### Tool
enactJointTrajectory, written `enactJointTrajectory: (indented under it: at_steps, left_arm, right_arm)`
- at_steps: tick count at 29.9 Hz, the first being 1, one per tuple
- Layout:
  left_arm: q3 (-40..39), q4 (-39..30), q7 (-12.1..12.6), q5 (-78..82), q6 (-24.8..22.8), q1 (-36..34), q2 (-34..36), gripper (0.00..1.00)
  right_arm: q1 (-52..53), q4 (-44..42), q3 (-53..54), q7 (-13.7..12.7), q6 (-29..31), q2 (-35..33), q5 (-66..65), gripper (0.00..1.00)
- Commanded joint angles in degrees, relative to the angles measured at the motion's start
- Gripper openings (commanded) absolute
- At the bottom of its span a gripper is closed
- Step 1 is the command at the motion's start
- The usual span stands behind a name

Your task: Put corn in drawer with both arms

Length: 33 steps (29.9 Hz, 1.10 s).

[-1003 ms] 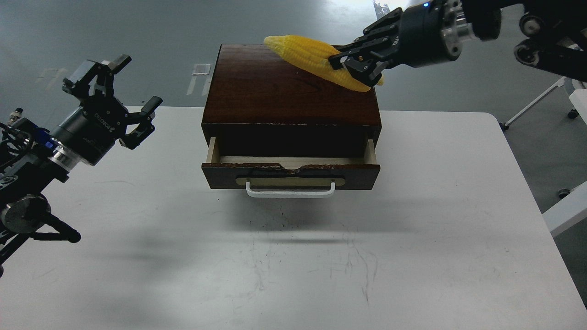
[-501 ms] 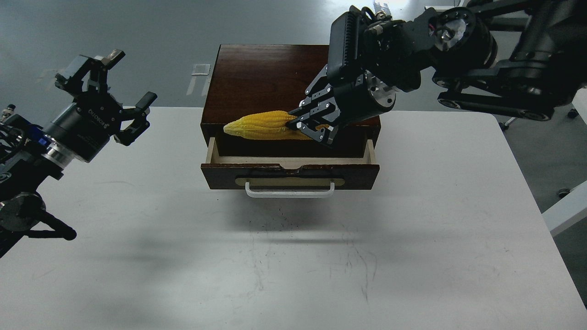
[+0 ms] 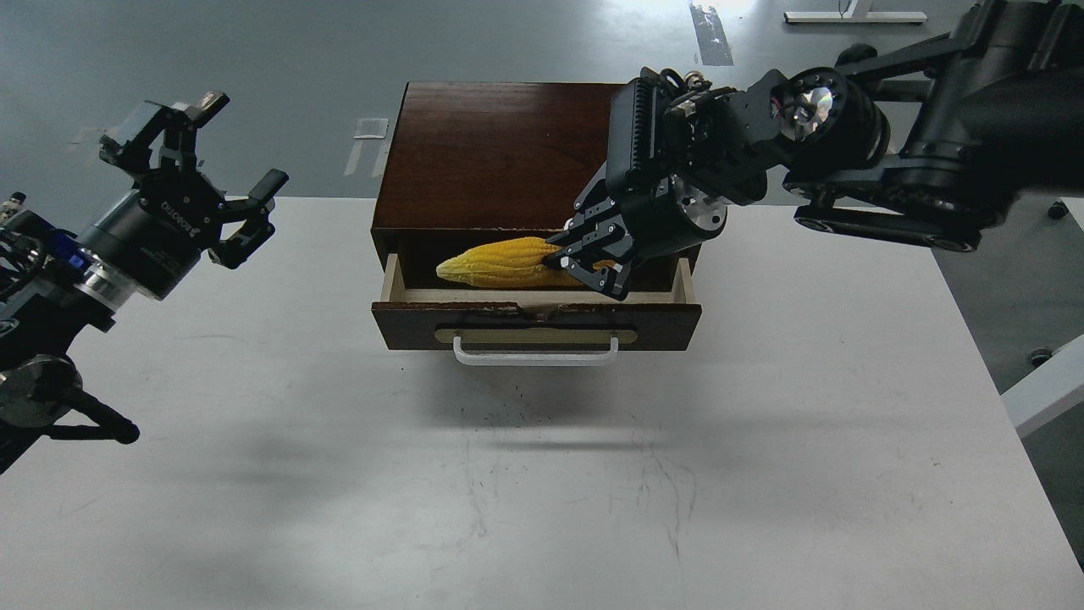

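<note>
White tabletop (image 3: 542, 491), scuffed with faint dark marks, fills the near part of the head view. Farther back on it stands a dark brown wooden box (image 3: 500, 152), and its drawer (image 3: 535, 326) is pulled out toward the camera, showing a white bar handle on a gold plate and a chipped top edge. Over the open drawer hangs the yellow corn (image 3: 504, 263), lying crosswise with its tapered end pointing left. The right gripper (image 3: 593, 263) is clamped on the corn's thick right end. Off to the left, well apart from the box, the left gripper (image 3: 207, 165) is raised with its fingers spread wide, holding nothing. Grey floor lies beyond.
</note>
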Motion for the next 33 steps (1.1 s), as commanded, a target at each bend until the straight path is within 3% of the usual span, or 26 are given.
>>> enactJointTrajectory:
  at_steps: [1,3,5,10,16,19,21,25,33]
  left_arm:
    - [0.01,0.01,0.0,0.0,-0.01,0.17,0.0,0.99]
    - [0.01,0.01,0.0,-0.08,-0.01,0.26,0.0,0.99]
    - [0.01,0.01,0.0,-0.08,-0.18,0.35,0.0,0.99]
    - [0.01,0.01,0.0,-0.09,-0.18,0.35,0.0,0.99]
    - [0.01,0.01,0.0,-0.09,-0.18,0.35,0.0,0.99]
    - [-0.08,0.01,0.0,-0.09,-0.18,0.35,0.0,0.99]
    - [0.0,0.01,0.0,-0.09,-0.18,0.35,0.0,0.99]
    - [-0.08,0.01,0.0,-0.09,-0.18,0.35,0.0,0.99]
    - [-0.08,0.01,0.0,0.0,-0.27,0.35,0.0,0.99]
  right_arm:
    - [-0.44,-0.01,-0.08,0.0,-0.03,-0.05,0.16,0.2]
    - [-0.44,-0.09,-0.08,0.0,-0.03,-0.13,0.07,0.23]
    - [-0.53,-0.18,-0.08,0.0,-0.03,-0.13,0.24,0.35]
    - [-0.53,-0.09,-0.08,0.0,-0.03,-0.49,0.51,0.44]
    - [-0.44,0.08,-0.08,0.0,-0.03,-0.66,0.6,0.47]
    - [-0.18,0.17,-0.08,0.0,-0.03,-0.66,0.69,0.59]
    - [-0.09,0.17,-0.08,0.0,-0.03,-0.66,0.77,0.62]
    - [0.7,0.7,0.01,0.0,-0.03,-0.84,2.09,0.62]
    - [5.36,3.33,2.55,0.0,0.06,-3.82,15.17,0.75]
